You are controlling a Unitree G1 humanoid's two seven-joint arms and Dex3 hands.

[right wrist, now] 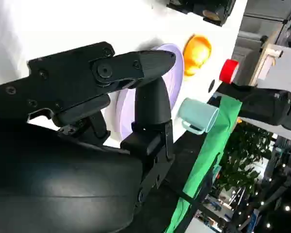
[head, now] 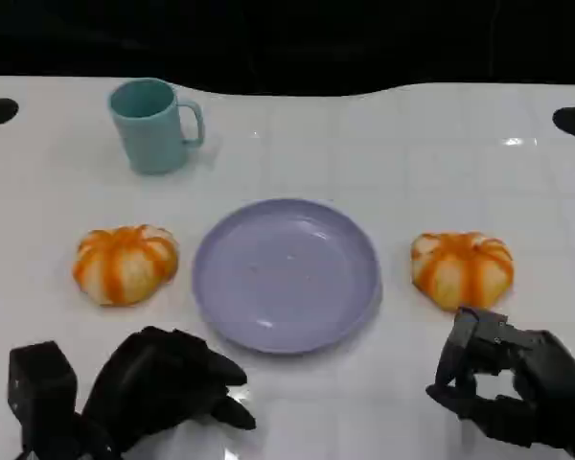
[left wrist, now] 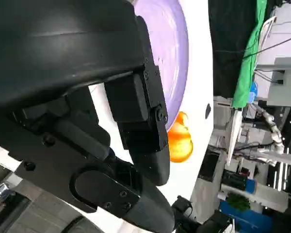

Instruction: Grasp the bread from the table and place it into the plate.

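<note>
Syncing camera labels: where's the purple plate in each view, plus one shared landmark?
Head view: the purple plate lies at table centre, between the two breads.
Left wrist view: the plate shows past the left hand, at the picture's upper middle.
Right wrist view: the plate is partly hidden behind the right hand's fingers.
Shared landmark: the white table.

White glossy tabletop [head: 441, 153], faint grid lines, small light glare near the far right. Black round marks at both far corners. Dark black backdrop behind the far edge. Wrist views: green cloth [right wrist: 208, 160] hanging beside the tabletop, grey floor, white equipment with cables [left wrist: 276, 53], blue bins [left wrist: 247, 213], green plants [right wrist: 242, 165], scattered point lights in a dim room.
</note>
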